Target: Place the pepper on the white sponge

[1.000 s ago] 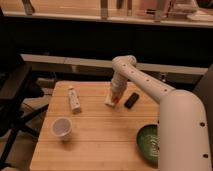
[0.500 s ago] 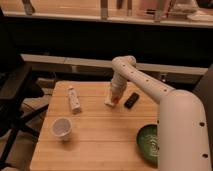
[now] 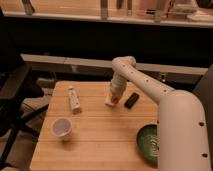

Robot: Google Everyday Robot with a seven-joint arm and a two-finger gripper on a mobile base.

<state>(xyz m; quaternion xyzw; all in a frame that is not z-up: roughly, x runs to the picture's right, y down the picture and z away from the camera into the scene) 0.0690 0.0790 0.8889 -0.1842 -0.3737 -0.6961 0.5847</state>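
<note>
Wooden planks make up the desk (image 3: 95, 150), which carries everything here. The white arm (image 3: 150, 90) reaches in from the right, bends at the far edge and points down over the middle of the back half. A dark chair (image 3: 15, 95) stands off the left side. A green bowl (image 3: 149, 142) sits at the near right corner, a white cup (image 3: 62, 128) at the near left. A white bottle (image 3: 74, 98) lies on its side left of the arm's tip, and a black block (image 3: 132, 100) lies just right of it. The end effector (image 3: 114, 99) hangs low over the sponge (image 3: 108, 102), a pale shape at its left. The pepper (image 3: 116, 101), a red-orange spot, shows right at the tip, beside the sponge. Whether the end effector is spread or pinching the pepper, I cannot tell.
</note>
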